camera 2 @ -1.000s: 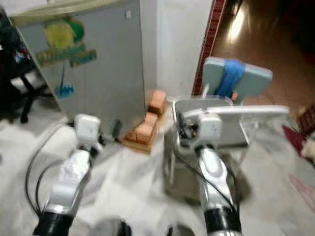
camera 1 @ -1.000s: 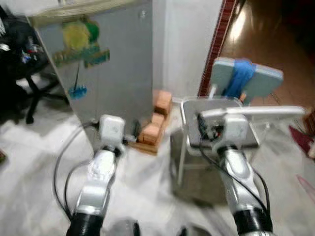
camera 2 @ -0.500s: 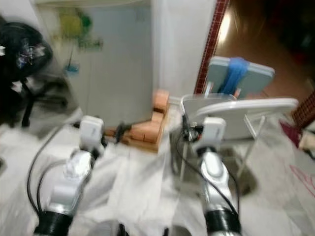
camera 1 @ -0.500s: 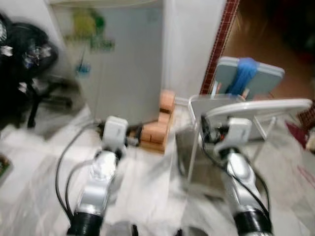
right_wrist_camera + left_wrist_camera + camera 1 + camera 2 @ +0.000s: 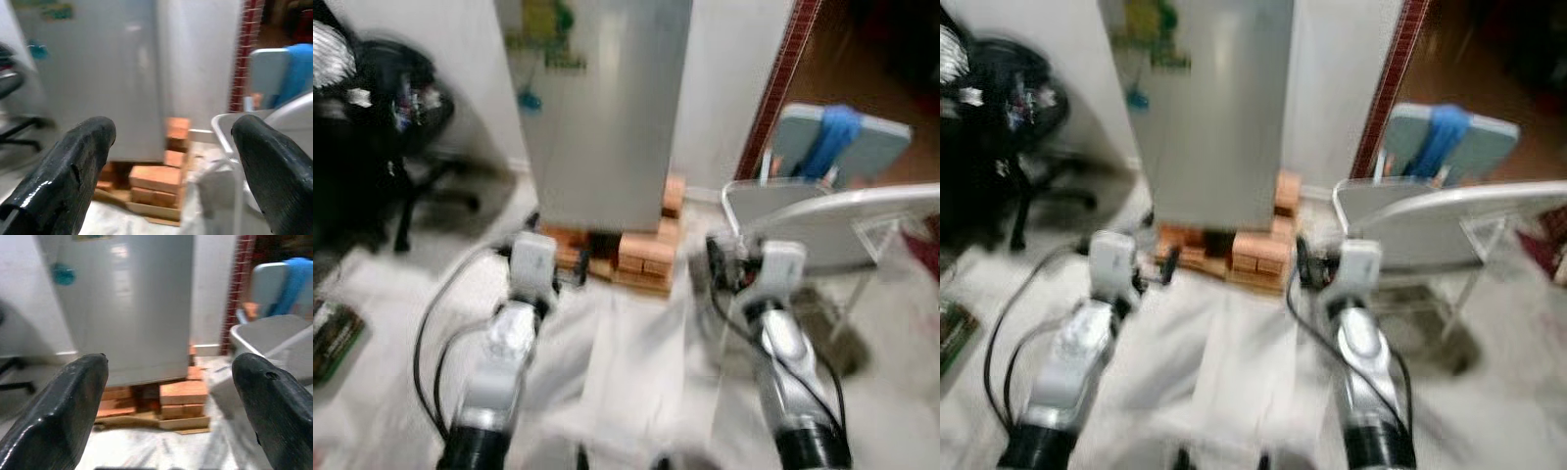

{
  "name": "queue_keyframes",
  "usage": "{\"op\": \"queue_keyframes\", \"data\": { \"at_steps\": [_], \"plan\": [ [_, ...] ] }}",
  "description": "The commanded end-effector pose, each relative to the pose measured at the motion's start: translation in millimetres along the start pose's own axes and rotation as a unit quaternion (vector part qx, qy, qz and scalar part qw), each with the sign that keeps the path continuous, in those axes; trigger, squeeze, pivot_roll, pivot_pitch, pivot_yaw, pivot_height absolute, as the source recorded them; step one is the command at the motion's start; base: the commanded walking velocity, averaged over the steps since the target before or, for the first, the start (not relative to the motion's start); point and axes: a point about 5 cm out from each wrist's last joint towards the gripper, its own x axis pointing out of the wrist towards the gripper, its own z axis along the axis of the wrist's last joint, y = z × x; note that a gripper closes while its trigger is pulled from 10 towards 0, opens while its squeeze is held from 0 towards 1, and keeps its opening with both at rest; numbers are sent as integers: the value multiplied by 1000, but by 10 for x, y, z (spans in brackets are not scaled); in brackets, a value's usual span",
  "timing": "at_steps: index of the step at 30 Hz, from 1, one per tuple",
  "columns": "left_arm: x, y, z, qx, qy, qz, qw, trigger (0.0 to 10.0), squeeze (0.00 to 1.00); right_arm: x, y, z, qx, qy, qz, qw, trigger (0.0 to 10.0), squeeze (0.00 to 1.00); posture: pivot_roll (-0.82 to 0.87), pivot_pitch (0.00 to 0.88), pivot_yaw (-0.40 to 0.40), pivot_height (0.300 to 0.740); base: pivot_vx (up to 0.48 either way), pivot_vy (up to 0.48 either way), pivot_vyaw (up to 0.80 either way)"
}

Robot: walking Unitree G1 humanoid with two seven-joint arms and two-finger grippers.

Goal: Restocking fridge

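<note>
A tall grey fridge (image 5: 597, 108) stands straight ahead with its door shut and coloured stickers (image 5: 543, 29) on its front. It rests on a stack of orange bricks (image 5: 641, 257) on the floor. Both silver arms reach forward at low height, short of the fridge. My left gripper (image 5: 168, 363) is open, its two black fingers (image 5: 73, 401) wide apart with nothing between them. My right gripper (image 5: 172, 125) is open the same way and holds nothing, with the bricks and fridge base beyond it. The head views are blurred.
A black office chair (image 5: 406, 117) with clutter stands at the left. A white folding table (image 5: 847, 220) and a grey seat with a blue cloth (image 5: 832, 132) stand at the right, beside a red brick post (image 5: 785, 78). Pale floor lies between me and the fridge.
The whole picture has shifted: the camera has turned left, so the fridge now sits in the middle and a little farther away. Both arms keep the same forward pose, grippers open.
</note>
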Motion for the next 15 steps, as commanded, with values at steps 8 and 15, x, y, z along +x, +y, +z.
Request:
{"op": "queue_keyframes", "data": {
  "at_steps": [8,15],
  "plan": [
    [-11,68,25,-3,-11,4,1000,10000,0,21,52,44,0,-11,14,1000,10000,0,12,0,-9,740,0,479,-623],
    [-7,76,44,-11,-16,7,1000,10000,0,14,32,39,-1,-9,8,1000,10000,0,14,0,-12,740,0,476,-120]
  ]
}}
